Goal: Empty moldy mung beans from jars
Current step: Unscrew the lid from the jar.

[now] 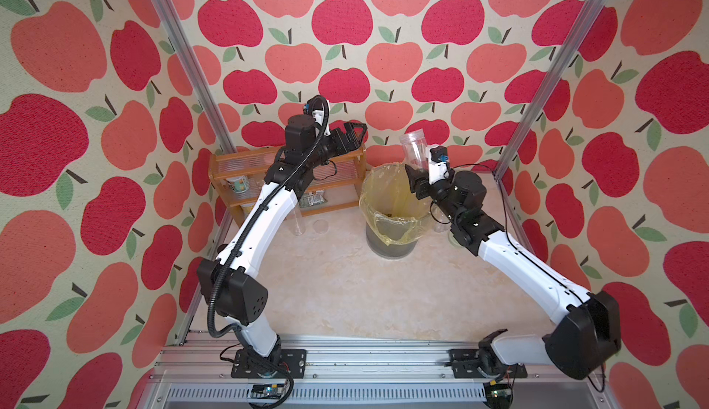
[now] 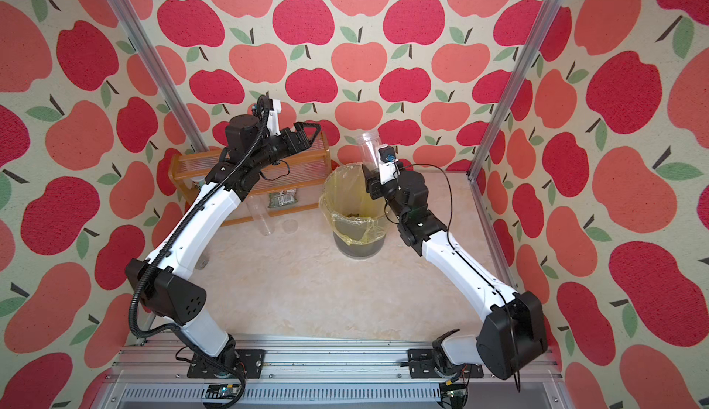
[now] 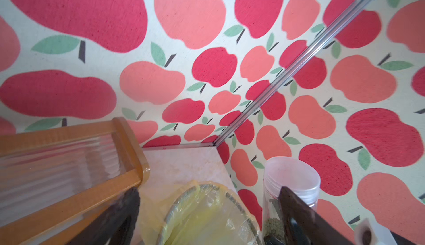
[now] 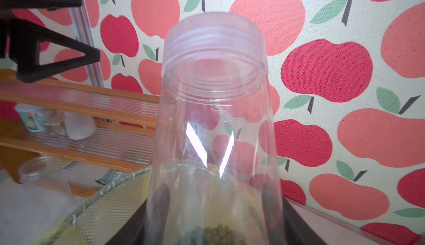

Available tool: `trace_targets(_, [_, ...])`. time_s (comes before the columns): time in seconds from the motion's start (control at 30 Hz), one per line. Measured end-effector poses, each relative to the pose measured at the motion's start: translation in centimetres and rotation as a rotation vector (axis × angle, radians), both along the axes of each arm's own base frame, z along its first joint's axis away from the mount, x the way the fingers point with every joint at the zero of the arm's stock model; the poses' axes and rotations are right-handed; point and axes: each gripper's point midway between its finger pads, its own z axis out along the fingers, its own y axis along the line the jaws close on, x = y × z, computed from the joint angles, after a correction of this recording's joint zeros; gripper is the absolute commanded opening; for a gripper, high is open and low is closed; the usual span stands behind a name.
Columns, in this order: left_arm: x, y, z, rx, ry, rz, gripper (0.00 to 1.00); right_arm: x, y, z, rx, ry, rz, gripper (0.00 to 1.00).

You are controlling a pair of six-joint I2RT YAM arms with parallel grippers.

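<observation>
Right end effector (image 1: 417, 171) around raised jar (image 1: 413, 146); left end effector (image 1: 356, 134) wide, nearby.

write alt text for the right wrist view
A clear jar with its frosted lid on and mung beans at its bottom is clamped lid-up in the right gripper, at the rim of a yellow-lined mesh bin. The left gripper hangs open near a wooden rack behind.

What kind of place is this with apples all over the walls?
Probably a robot practice booth dressed like a pantry corner: apple-print walls between metal posts, two robot arms bolted to a rail, plus a wooden shelf rack and lined bin.
</observation>
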Motion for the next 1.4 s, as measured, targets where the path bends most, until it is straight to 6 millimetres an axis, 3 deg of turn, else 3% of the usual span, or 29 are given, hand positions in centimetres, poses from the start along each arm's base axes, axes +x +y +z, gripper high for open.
trace_targets(0.1, [-1.5, -0.6, 0.4, -0.046, -0.077, -0.071, 0.96, -0.7, -0.5, 0.9, 0.081, 0.034, 0.090, 0.33])
trace_targets(0.27, [-3.1, -2.9, 1.0, -0.078, -0.166, -0.223, 0.94, -2.7, 1.4, 0.8, 0.139, 0.092, 0.272, 0.34])
trace_targets(0.43, [-5.1, -6.2, 1.8, -0.082, -0.248, -0.400, 0.82, -4.6, 3.2, 0.2, 0.180, 0.131, 0.446, 0.34])
trace_targets(0.6, [-6.5, -8.1, 2.1, -0.084, -0.284, -0.499, 0.83, -5.5, 4.1, 0.2, 0.211, 0.138, 0.542, 0.34])
trace_targets(0.8, [-6.3, -9.1, 2.1, -0.112, -0.304, -0.558, 0.82, -6.0, 4.7, 1.1, 0.244, 0.118, 0.606, 0.34])
trace_targets(1.0, [-6.3, -10.2, 2.0, -0.118, -0.307, -0.592, 0.80, -5.7, 5.1, 0.5, 0.253, 0.133, 0.623, 0.34])
trace_targets(1.4, [-6.6, -10.7, 3.3, -0.114, -0.318, -0.626, 0.75, -5.6, 5.2, 1.4, 0.261, 0.101, 0.634, 0.34])
